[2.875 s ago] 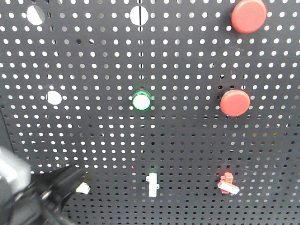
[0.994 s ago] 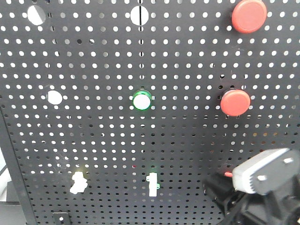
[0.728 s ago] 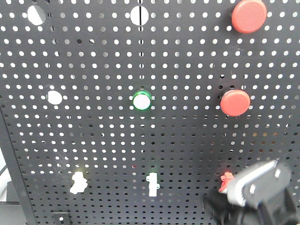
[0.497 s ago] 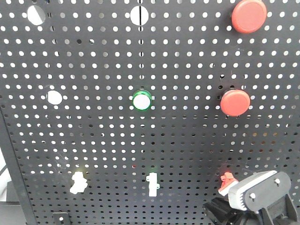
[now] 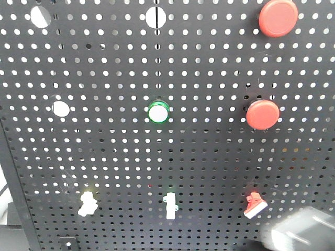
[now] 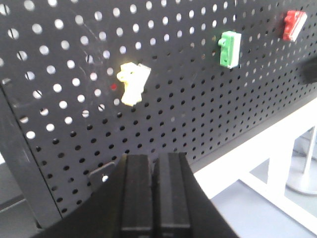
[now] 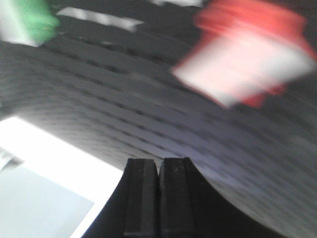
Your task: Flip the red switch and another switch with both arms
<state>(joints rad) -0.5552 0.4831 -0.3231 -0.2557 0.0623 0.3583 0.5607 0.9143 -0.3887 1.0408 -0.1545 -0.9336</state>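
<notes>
"Red toggle switch, small, white lever tip (image 5: 254,204): location?"
"Bottom row of the black perforated panel (image 5: 104,157), right end, below the lower round red push button (image 5: 262,114). White tip at its lower end."
"Pale yellow-and-white toggle switch (image 5: 87,203)?"
"Same row, left end. A white toggle with green base (image 5: 169,205) sits between the two."
"Grippers?"
"Left gripper (image 6: 152,198): closed, empty, below the yellow one, apart from it. Right gripper (image 7: 159,198): closed, empty; view blurred, contact cannot be told."
</notes>
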